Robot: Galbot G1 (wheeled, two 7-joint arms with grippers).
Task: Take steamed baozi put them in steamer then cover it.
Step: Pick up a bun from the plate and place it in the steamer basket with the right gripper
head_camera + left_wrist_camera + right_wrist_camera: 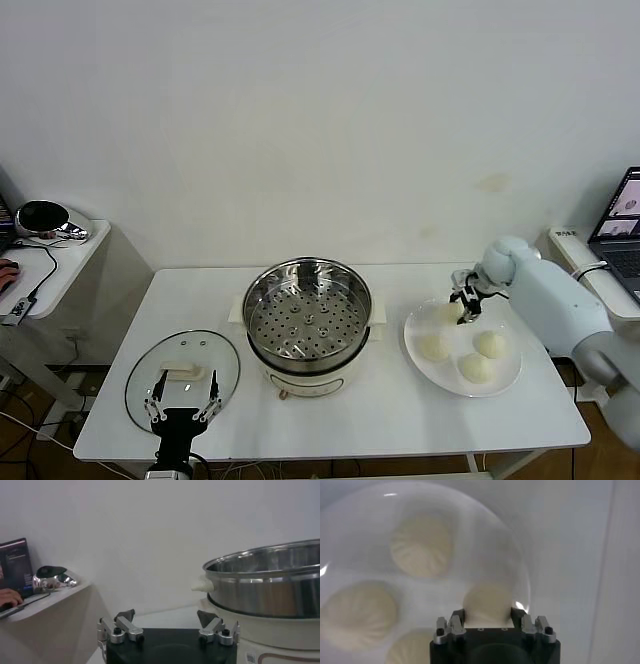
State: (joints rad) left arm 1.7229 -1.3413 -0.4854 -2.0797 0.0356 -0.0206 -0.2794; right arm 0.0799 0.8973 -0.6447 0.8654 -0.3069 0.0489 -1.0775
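- Cover (183, 378) lies flat on the counter (350, 410) at the robot's left, just beside the steamer; its oblong cream handle runs roughly left to right in the head view.
- Left gripper (181, 398) hovers over the near edge of that cover with its jaws spread wide and nothing between them. This arm looks to be waiting.
- Steamer (308, 325) stands upright in the middle of the counter, mouth up, its perforated tray bare. No bun is in it yet and it is uncovered, so both parts of the task are still to do.
- Plate (420, 325) sits to the right of the steamer, apart from it, and carries all four steamed baozi (477, 367). They are round, with no long axis to speak of; their pleated tops face up.
- Right gripper (464, 305) is down at the far-left bun on the plate, and the right wrist view shows its fingers (457, 616) closed in against that bun's two sides. Judging by this, the first pick is under way, the bun not clearly lifted.
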